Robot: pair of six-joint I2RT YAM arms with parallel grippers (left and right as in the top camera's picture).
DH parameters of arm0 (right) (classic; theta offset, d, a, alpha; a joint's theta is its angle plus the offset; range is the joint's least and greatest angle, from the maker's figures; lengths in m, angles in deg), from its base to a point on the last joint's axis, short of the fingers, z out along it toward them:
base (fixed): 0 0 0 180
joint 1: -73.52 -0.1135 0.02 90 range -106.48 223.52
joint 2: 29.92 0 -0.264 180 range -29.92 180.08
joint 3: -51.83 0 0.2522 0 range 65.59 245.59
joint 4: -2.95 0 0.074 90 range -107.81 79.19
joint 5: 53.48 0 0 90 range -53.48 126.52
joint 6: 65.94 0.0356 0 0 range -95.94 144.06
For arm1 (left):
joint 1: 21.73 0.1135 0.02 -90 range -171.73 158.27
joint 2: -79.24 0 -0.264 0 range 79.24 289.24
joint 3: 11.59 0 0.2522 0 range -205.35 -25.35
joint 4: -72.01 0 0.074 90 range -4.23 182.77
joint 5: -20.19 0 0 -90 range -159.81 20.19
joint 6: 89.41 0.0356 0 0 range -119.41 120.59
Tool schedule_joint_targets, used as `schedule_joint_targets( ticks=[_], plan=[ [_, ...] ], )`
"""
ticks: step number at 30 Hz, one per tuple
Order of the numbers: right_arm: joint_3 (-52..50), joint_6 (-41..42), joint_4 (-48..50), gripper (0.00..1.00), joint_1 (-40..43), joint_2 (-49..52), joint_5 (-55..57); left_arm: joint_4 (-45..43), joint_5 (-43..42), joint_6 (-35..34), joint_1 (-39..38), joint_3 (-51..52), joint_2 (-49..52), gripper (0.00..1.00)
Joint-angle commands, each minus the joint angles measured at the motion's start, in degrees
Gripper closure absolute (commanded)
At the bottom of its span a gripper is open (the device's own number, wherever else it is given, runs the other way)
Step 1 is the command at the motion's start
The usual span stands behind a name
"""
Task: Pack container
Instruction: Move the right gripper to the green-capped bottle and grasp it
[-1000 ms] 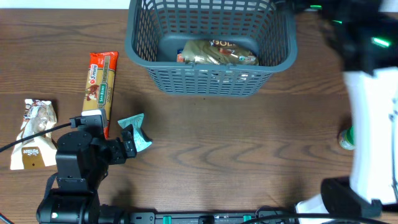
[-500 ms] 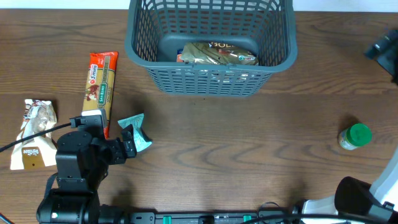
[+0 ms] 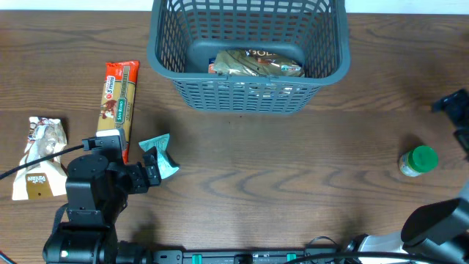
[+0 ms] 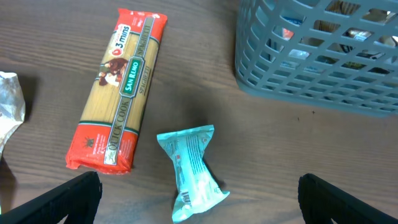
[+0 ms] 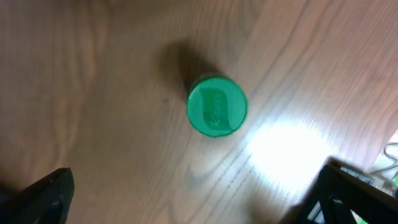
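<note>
The grey-blue container (image 3: 249, 94) stands at the back centre with a gold-brown food packet (image 3: 256, 62) lying in it. It also shows in the left wrist view (image 4: 292, 74). A teal packet (image 3: 160, 155) lies in front of my left gripper (image 3: 150, 174), which is open and empty. In the left wrist view the teal packet (image 4: 191, 168) lies between the spread fingers of the left gripper (image 4: 199, 202). My right gripper (image 3: 458, 110) is at the right edge, open and empty. In its wrist view the right gripper (image 5: 199, 199) is above a green-lidded jar (image 5: 216, 106).
A red pasta packet (image 3: 119, 103) lies left of the container and also shows in the left wrist view (image 4: 121, 93). A white and brown packet (image 3: 40, 158) lies at the far left. The green-lidded jar (image 3: 419, 161) stands at the right.
My right arm has swung from beside the container out to the right edge and toward the front, uncovering the green-lidded jar. The left arm has not moved.
</note>
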State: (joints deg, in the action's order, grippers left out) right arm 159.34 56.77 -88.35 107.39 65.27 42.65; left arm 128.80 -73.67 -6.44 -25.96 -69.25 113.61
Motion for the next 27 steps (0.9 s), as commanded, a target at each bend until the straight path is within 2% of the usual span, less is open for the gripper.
schedule_joint_targets(
  ticks=[1,10,18,27],
  plan=[
    [-7.06,-0.63,4.13,0.01,0.39,-0.37,-1.66,-0.17,0.68,0.94,-0.20,-1.07,0.00,0.02],
    [-20.98,-0.63,17.44,0.01,0.48,-0.37,-1.64,1.09,0.68,0.94,-0.20,-1.07,0.00,0.02],
    [-25.33,-0.68,24.22,0.01,2.54,0.02,-1.46,1.53,0.68,0.94,-0.20,-1.07,0.00,0.02],
    [-26.01,-2.78,26.16,0.01,3.19,5.79,-1.44,1.53,0.68,0.94,-0.20,-1.07,0.00,0.02]
  ],
)
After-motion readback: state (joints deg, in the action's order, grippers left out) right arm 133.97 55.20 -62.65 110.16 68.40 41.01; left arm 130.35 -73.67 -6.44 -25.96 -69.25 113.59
